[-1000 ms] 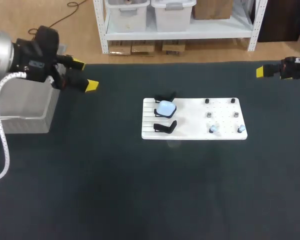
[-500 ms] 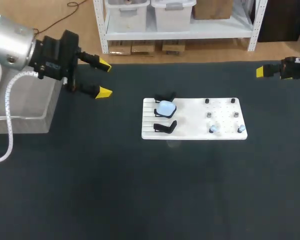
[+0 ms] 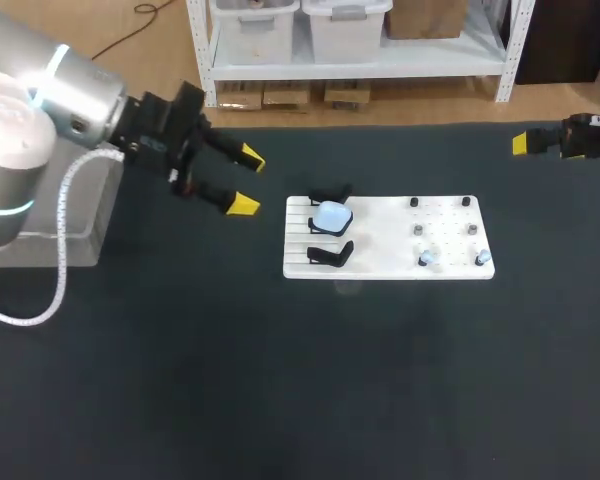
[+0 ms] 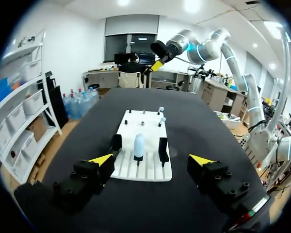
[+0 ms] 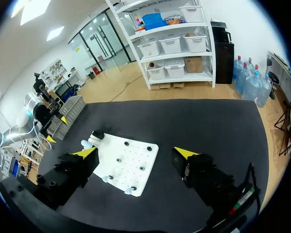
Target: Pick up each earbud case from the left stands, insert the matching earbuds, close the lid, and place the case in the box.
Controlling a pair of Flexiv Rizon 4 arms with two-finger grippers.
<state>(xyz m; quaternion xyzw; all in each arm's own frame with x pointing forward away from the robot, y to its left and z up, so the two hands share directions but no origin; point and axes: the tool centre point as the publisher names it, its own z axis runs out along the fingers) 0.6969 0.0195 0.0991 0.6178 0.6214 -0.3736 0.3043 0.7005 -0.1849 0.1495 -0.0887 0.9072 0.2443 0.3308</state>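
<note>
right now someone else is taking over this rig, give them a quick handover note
Left end effector: open, empty, hovering just left of the white board.
Right end effector: open, empty, at the table's far right edge.
One earbud case sits on the board between two bare black stands. Two earbuds stand on pegs at the board's right end. The box is at the table's left, contents hidden.
Done: nothing visible for this case. Left: pick it up, insert earbuds, close lid, box it.
</note>
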